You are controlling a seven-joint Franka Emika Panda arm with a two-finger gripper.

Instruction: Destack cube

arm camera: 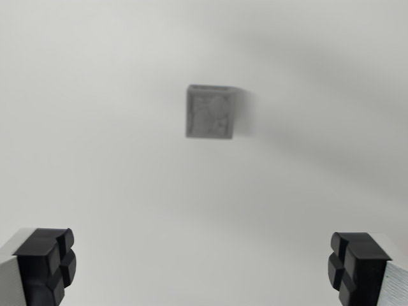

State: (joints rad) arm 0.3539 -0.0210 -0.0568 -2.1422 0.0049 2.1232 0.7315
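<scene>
Clearly spread wide with nothing between its jaws, the gripper [204,268] hangs above the white surface [95,191], the grey cube [210,112] lying farther off, centred between the black fingertips [44,261].

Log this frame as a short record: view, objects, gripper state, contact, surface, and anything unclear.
view: wrist camera looking down
objects: one grey cube, blurred, upper centre of the picture
stack: cannot tell whether a second cube sits beneath it
gripper: open, fingers at the lower corners, nothing between them
fingers: black pads, wide apart
contact: none; the cube lies clear of both fingers
surface: plain white table
unclear: cube's top pattern is too blurred to read
</scene>
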